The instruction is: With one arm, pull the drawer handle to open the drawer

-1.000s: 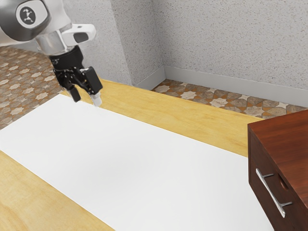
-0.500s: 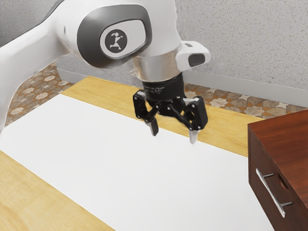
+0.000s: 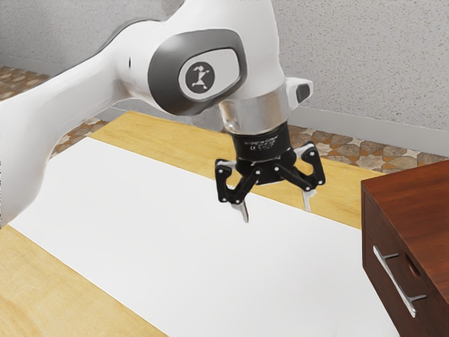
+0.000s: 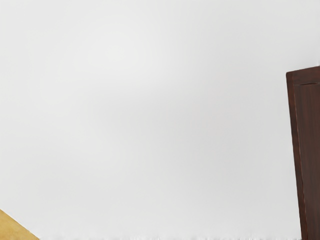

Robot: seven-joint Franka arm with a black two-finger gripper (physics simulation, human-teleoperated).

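A dark brown wooden drawer cabinet [image 3: 410,232] stands at the exterior view's right edge. On its front sits a silver bar handle [image 3: 394,279], running down toward the lower right. The drawer front looks flush with the cabinet. My black gripper [image 3: 275,207] hangs open over the white mat, its fingers spread wide with nothing between them. It is well to the left of the cabinet and higher than the handle. In the wrist view the cabinet's front [image 4: 306,150] shows as a dark brown strip beside the white mat.
A white mat [image 3: 161,239] covers most of the light wooden table [image 3: 189,151]. A grey speckled wall and a patterned tile floor [image 3: 351,147] lie behind the table. My white arm [image 3: 84,98] crosses the exterior view's left side.
My arm has swung from the exterior view's upper left toward the right, closer to the cabinet. The fingers have stayed wide open. The drawer has not moved.
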